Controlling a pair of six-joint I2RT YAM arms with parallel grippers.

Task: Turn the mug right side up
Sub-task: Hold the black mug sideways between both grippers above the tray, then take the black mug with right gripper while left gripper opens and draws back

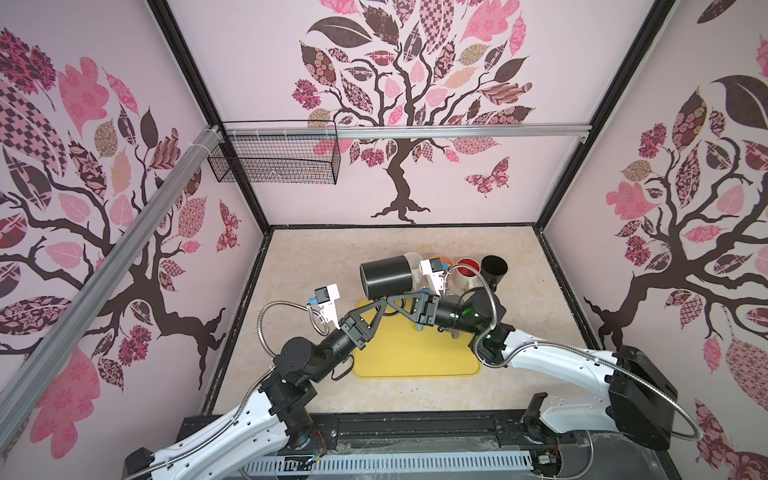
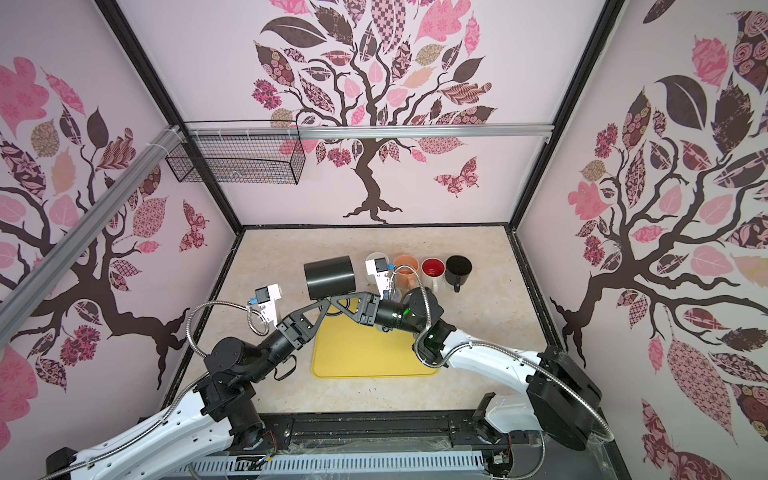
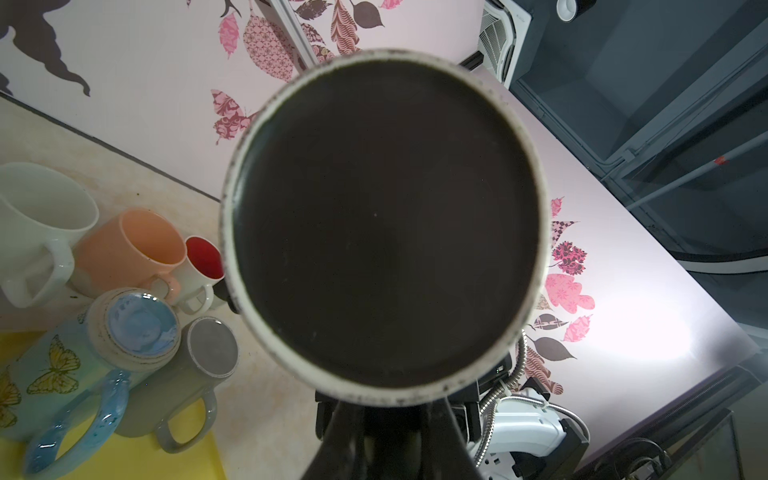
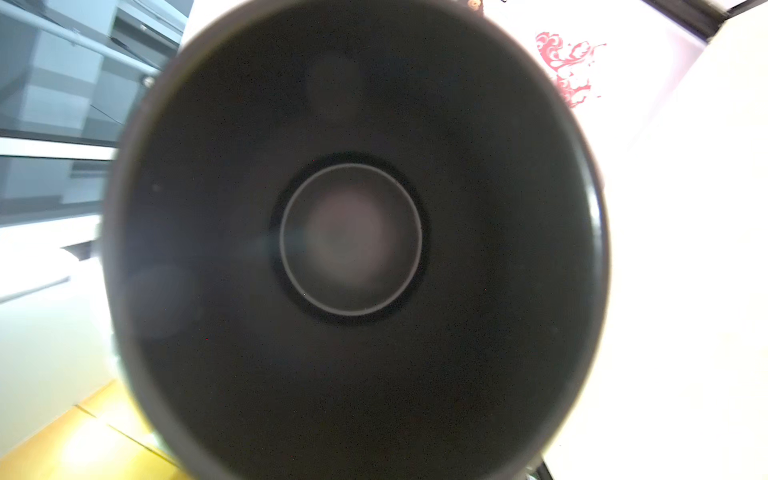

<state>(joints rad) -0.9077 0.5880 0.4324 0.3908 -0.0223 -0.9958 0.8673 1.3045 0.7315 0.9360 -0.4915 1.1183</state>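
A black mug hangs on its side in the air above the far edge of the yellow mat. The left wrist view faces its base, ringed in bare white. The right wrist view looks straight into its dark mouth. Both grippers meet under the mug, where its handle is hidden. My left gripper has a dark finger on each side of a dark piece, with a thin light sliver beside one. My right gripper reaches in from the right, its jaws hidden and shut on the mug.
Behind the mat stands a row of upright mugs: white, orange, red-lined, black. A blue butterfly mug and a grey mug stand upside down by the mat's far edge. A wire basket hangs on the back wall.
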